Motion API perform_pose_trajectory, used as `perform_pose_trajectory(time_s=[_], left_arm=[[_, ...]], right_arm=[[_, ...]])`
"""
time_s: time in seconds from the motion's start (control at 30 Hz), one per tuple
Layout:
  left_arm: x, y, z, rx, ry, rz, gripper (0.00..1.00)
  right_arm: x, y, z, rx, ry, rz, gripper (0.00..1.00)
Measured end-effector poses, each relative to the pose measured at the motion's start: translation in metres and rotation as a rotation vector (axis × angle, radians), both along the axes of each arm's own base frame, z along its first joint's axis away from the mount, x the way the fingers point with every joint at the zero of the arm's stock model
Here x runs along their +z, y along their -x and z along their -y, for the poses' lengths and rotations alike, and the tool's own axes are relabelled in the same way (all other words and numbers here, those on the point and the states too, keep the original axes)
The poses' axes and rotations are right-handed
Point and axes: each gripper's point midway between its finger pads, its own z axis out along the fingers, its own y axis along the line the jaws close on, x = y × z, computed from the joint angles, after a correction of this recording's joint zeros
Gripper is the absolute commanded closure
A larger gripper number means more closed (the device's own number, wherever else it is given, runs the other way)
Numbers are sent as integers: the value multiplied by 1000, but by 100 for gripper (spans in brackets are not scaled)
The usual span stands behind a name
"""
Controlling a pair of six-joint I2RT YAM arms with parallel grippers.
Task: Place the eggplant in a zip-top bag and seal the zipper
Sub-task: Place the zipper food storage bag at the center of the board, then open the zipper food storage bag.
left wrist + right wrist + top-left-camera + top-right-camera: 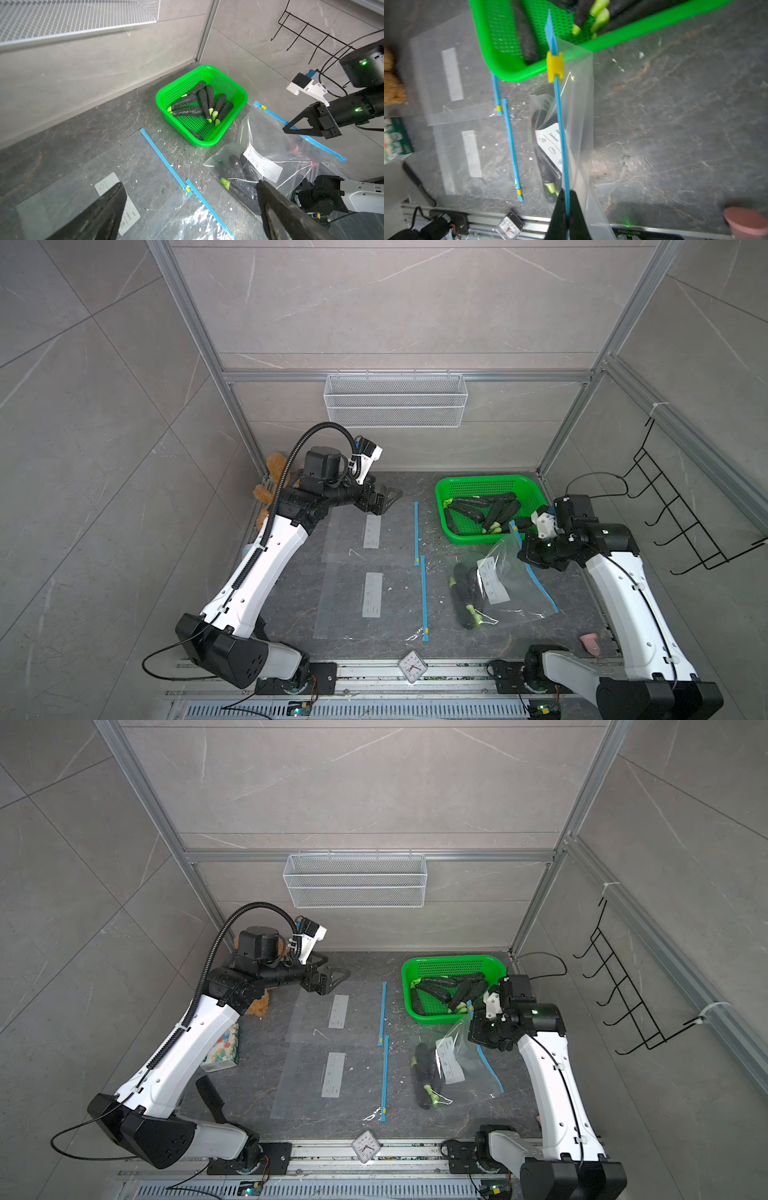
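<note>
- The gripper [566, 193] is pinching the bag's [581, 116] blue zipper [560, 128] on the part nearer the basket [512, 72], jaws shut on the strip.
- The yellow slider [554, 66] is sitting on the zipper where it is crossing the basket rim.
- An eggplant [548, 182] is lying inside the bag, partly behind a white label [549, 143].
- More eggplants [527, 41] are lying in the basket.
- Two flat bags [452, 116] are lying beside the basket.
- A clock [508, 227] is lying well apart from the basket.
</note>
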Motion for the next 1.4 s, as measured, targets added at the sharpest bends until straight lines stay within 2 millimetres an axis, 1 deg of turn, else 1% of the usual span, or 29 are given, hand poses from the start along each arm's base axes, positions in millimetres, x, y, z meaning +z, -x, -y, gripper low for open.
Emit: perform_pose_trajectory(time_s=[0.03, 0.07, 0.1, 0.13, 0.17, 0.23, 0.33, 0.37, 0.4, 0.43, 0.5, 0.57, 0.63, 0.7, 0.77, 0.83, 0.87, 0.9, 1.0, 1.07, 1.13, 1.2, 1.27, 1.3, 1.33, 1.4], left_arm=[[-3, 0, -1, 8, 1, -7, 0], [-6, 1, -2, 19, 3, -17, 0], [-8, 1, -4, 32, 4, -24, 0], [-10, 1, -6, 49, 6, -32, 0], [-13, 1, -8, 66, 10, -44, 0], [-22, 2, -14, 115, 17, -76, 0], [-49, 1, -23, 220, 4, -153, 0], [-60, 2, -26, 255, -7, -180, 0], [-74, 3, -27, 295, -26, -211, 0], [-83, 5, -27, 322, -42, -232, 0], [-105, 15, -22, 370, -87, -281, 1], [-118, 27, -13, 400, -130, -312, 1], [-128, 37, -1, 431, -159, -335, 0], [-142, 45, 11, 472, -201, -373, 1], [-160, 51, 24, 512, -261, -407, 2], [-179, 57, 38, 535, -321, -436, 4], [-190, 59, 46, 545, -353, -451, 5], [-201, 61, 54, 550, -381, -464, 6], [-231, 66, 74, 563, -454, -494, 10], [-248, 70, 83, 568, -500, -507, 12], [-261, 72, 93, 570, -529, -521, 14], [-273, 73, 100, 575, -560, -533, 17], [-282, 75, 106, 583, -585, -542, 22], [-287, 76, 108, 588, -595, -547, 24], [-292, 78, 109, 593, -605, -552, 25], [-300, 83, 107, 604, -631, -564, 30]], right_arm=[[-5, 2, 6, -26, 4, -11, 100], [-8, 2, 12, -53, 8, -14, 91], [-8, 1, 18, -79, 17, -9, 68], [-8, -1, 23, -102, 27, 2, 57], [-7, -2, 28, -123, 45, 14, 51], [-4, -5, 36, -154, 78, 35, 45], [1, -10, 47, -203, 122, 73, 40], [3, -11, 49, -214, 132, 83, 37], [6, -13, 51, -220, 138, 93, 26], [10, -15, 53, -224, 145, 103, 23], [22, -22, 57, -243, 158, 143, 22], [36, -30, 59, -250, 166, 191, 22], [45, -37, 58, -247, 157, 235, 23], [48, -43, 51, -225, 135, 261, 25], [46, -49, 39, -182, 110, 275, 25], [37, -54, 20, -121, 78, 274, 26], [29, -55, 9, -88, 58, 267, 26], [18, -55, -4, -51, 37, 252, 26], [-14, -51, -28, 15, -19, 187, 26], [-32, -48, -34, 31, -43, 147, 26], [-43, -46, -37, 39, -57, 124, 26], [-49, -45, -39, 46, -66, 119, 26], [-52, -45, -41, 53, -77, 121, 26], [-54, -45, -42, 56, -83, 123, 26], [-55, -45, -43, 59, -89, 123, 27], [-60, -44, -46, 66, -103, 120, 27]])
